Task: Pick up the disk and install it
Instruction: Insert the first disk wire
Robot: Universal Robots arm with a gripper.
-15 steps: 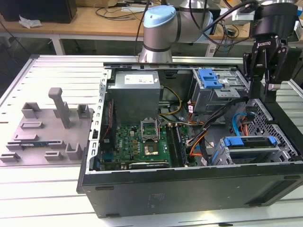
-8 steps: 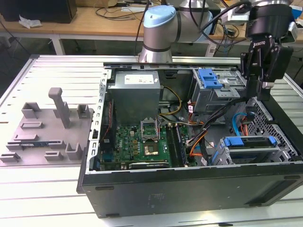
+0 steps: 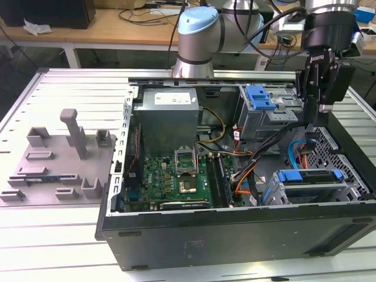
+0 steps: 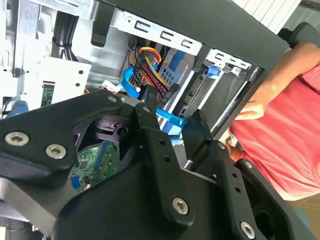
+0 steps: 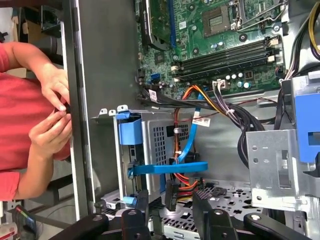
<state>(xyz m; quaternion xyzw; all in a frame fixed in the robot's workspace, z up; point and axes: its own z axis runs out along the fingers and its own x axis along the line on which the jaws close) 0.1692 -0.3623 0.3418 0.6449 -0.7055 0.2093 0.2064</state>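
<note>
Black tower case (image 3: pixel 235 235), bare grey metal inside. Green motherboard (image 3: pixel 170 176) with black slots. Silver-grey disk (image 3: pixel 311 187) framed in blue carrier. Matt black gripper (image 5: pixel 171 196); pale blue joint cap (image 3: pixel 198 20) on silver arm. Orange, red, yellow, black cable bundle (image 5: pixel 200 95); bright blue flat cable (image 5: pixel 192 135). Coral-red shirt (image 4: pixel 295 125) on person. Pale grey table (image 3: pixel 59 241), ribbed in stripes; dull grey parts tray (image 3: pixel 53 158).

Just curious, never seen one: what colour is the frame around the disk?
Blue; the disk's carrier shows best in the exterior view.
</note>
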